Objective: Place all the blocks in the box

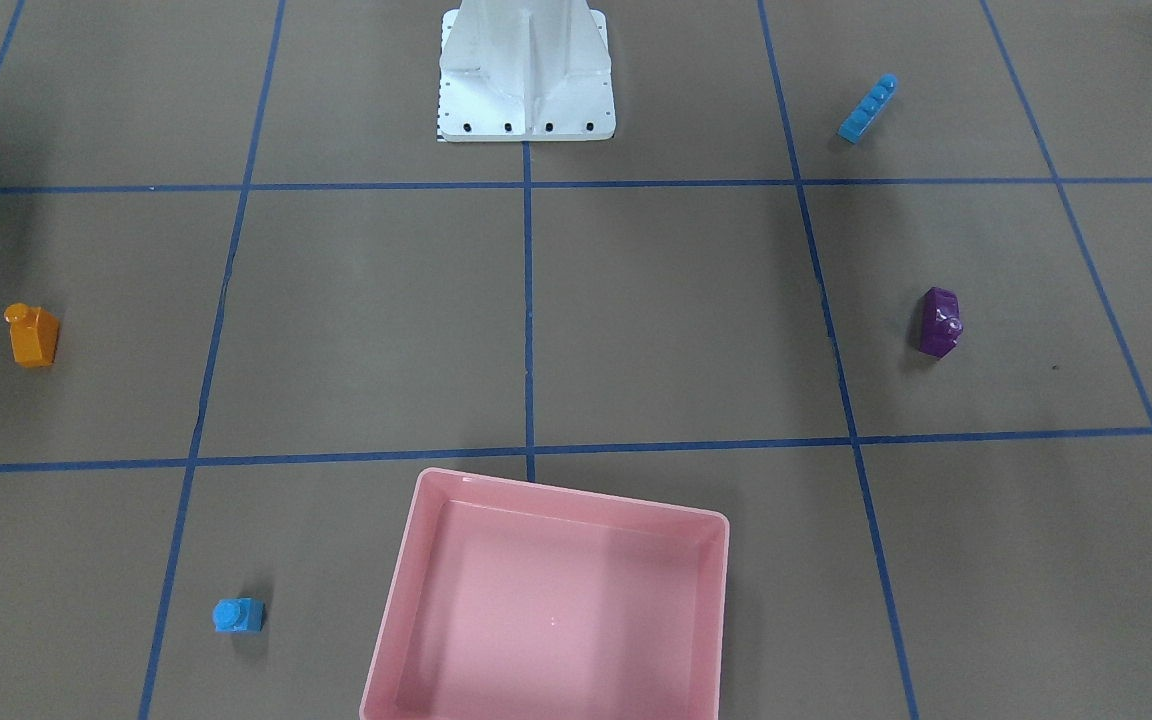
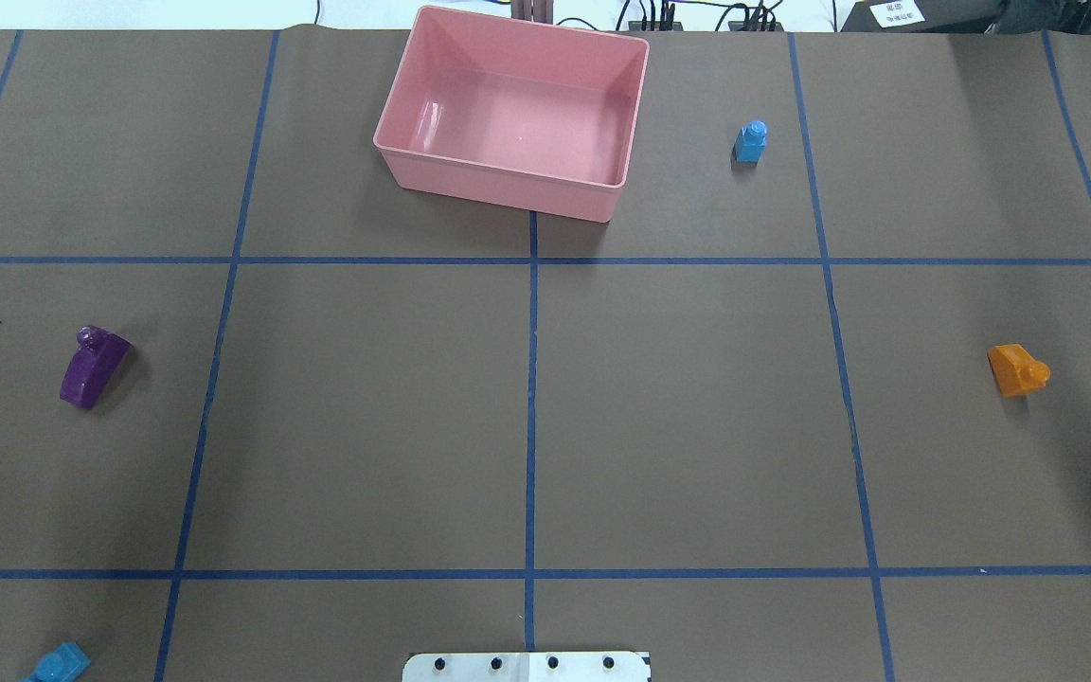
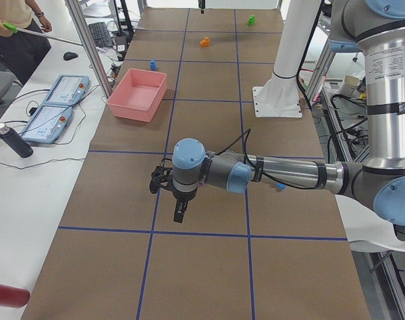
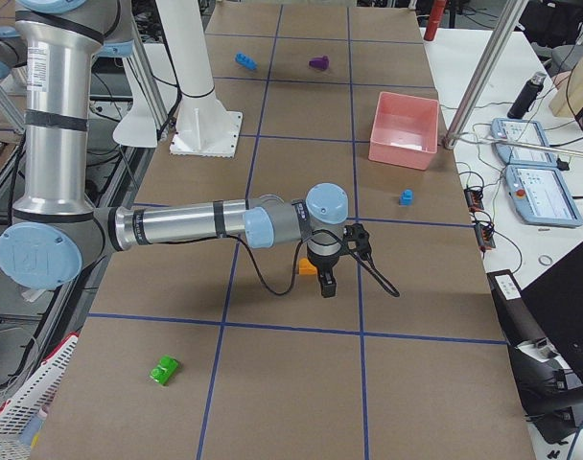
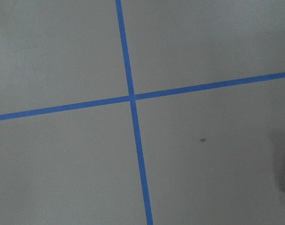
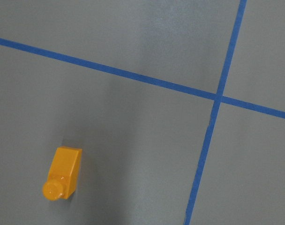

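The pink box (image 2: 498, 180) stands empty at the table's far middle, as the front view (image 1: 576, 497) also shows. The orange block (image 2: 1017, 369) lies on the right and shows in the right wrist view (image 6: 63, 173). The small blue block (image 2: 750, 142) stands right of the box. The purple block (image 2: 93, 366) lies on the left, the long blue block (image 2: 58, 663) at the near left. The green block (image 4: 164, 369) lies far out on the right end. My left gripper (image 3: 179, 213) hangs over bare table. My right gripper (image 4: 327, 285) hangs beside the orange block (image 4: 308, 267). I cannot tell whether either is open.
The white metal base (image 2: 527, 666) stands at the table's near middle. A side table with two tablets (image 3: 52, 107) and a dark bottle (image 3: 12, 141) runs along the far edge. An operator (image 3: 16, 33) stands there holding a green stick.
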Controlling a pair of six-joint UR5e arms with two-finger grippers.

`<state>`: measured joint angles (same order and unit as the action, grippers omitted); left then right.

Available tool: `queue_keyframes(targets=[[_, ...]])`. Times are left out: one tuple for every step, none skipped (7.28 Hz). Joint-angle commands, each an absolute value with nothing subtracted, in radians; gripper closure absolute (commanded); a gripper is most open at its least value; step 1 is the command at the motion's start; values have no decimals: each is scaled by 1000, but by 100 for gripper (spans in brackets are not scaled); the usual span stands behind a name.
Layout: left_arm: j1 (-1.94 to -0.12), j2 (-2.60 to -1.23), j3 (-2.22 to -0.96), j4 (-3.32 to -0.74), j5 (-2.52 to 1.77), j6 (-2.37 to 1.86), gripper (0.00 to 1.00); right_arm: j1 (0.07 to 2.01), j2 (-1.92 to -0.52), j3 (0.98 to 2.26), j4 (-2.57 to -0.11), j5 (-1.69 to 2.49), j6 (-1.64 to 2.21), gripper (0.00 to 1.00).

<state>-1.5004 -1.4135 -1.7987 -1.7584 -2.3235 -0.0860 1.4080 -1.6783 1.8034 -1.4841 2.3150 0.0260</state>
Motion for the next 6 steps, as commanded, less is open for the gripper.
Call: queue_keyframes(targets=[[-1500,-1413,-1795,-1773,-2325,-89,0,1408,-1677,1796,-1485,2312,26,0],[-1500,-1413,-1799,-1775,-2326,-87,0,1408,-1675,1796,-1485,2313,26,0],[-1500,-1413,-1799,-1785,-2324,-86,0,1408,-1677,1798,-1485,2315,28,0],[-1500,-1410,-1796,-1804,-2324,-86,0,1408,-1677,1798,-1483,2315,28,0],[-1500,-1408,-1798,-1804,-2324,-86,0,1408,-1677,1799,-1485,2315,28,0],[-1500,-1408,-1798,-1805,-2324,-86,0,1407,-1675,1798,-1483,2315,28,0]])
